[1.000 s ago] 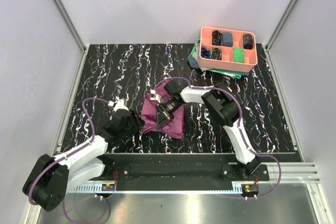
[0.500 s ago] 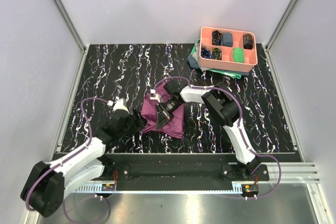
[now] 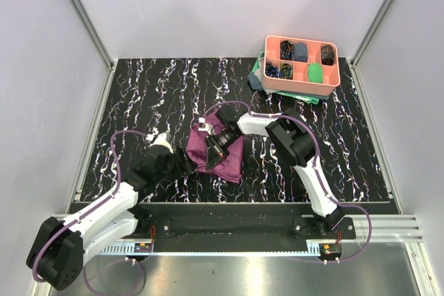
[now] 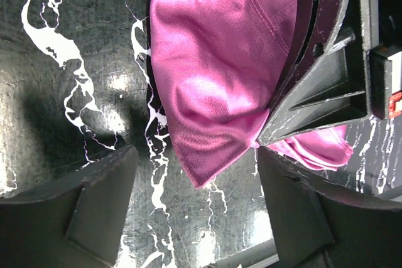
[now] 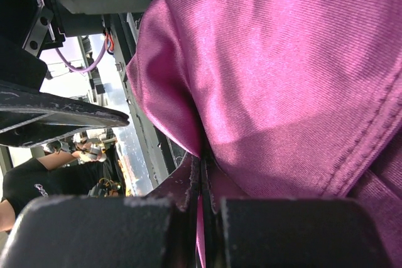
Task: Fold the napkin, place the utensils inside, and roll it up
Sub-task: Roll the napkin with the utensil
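The plum-purple napkin (image 3: 223, 159) lies bunched on the black marbled table (image 3: 152, 95), in front of the arms. My right gripper (image 3: 219, 145) is shut on a fold of the napkin (image 5: 282, 73), and cloth shows pinched between its closed fingertips (image 5: 188, 186). My left gripper (image 3: 182, 165) stands open at the napkin's left edge. A loose corner of the napkin (image 4: 207, 92) points into the gap between its fingers (image 4: 94, 211), touching neither. The right gripper's black body (image 4: 333, 61) presses on the cloth there. The utensils are out of view.
A coral compartment tray (image 3: 300, 89) with small cloth rolls stands at the back right on a teal-green cloth (image 3: 258, 74). Grey walls close in the left, back and right. The metal rail (image 3: 229, 213) runs along the near edge.
My left gripper's jaws have spread wider and its wrist has shifted slightly toward the near edge. The right gripper has kept its hold on the napkin.
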`<state>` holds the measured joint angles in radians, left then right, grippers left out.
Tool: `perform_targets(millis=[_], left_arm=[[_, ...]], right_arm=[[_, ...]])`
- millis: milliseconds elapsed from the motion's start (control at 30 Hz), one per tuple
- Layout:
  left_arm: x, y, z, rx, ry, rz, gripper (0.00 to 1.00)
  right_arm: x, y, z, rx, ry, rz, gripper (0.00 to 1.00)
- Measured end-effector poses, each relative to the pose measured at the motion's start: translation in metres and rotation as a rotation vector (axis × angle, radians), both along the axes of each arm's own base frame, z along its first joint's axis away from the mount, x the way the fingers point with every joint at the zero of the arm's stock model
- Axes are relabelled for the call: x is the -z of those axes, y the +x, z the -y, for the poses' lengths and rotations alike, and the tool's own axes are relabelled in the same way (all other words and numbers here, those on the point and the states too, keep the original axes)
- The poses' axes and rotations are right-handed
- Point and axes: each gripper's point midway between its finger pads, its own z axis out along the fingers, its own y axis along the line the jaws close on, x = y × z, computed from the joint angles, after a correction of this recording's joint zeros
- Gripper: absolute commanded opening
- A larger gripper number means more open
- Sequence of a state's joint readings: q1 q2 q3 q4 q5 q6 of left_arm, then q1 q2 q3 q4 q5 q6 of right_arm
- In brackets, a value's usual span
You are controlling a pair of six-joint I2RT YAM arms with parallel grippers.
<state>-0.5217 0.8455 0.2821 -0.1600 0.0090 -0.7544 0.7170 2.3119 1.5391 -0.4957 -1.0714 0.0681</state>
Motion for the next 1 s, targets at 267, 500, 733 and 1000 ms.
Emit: perform_targets(millis=[267,500,733,1000], left_arm=[[-0.001,-0.001,0.002,-0.025,-0.029,-0.020,0.64],[0.001,0.001,-0.002,-0.087,-0.044,-0.026,0.65],[0.008,0.003,-0.002,-0.150,-0.088,-0.045,0.61],[0.011,0.006,0.002,-0.210,-0.160,-0.063,0.40]], right_arm=[[0.002,0.000,0.000,0.005,-0.009,-0.001,0.00],[0.002,0.000,0.000,0.006,-0.010,-0.003,0.00],[0.002,0.000,0.000,0.006,-0.011,-0.004,0.00],[0.002,0.000,0.000,0.006,-0.011,-0.003,0.00]])
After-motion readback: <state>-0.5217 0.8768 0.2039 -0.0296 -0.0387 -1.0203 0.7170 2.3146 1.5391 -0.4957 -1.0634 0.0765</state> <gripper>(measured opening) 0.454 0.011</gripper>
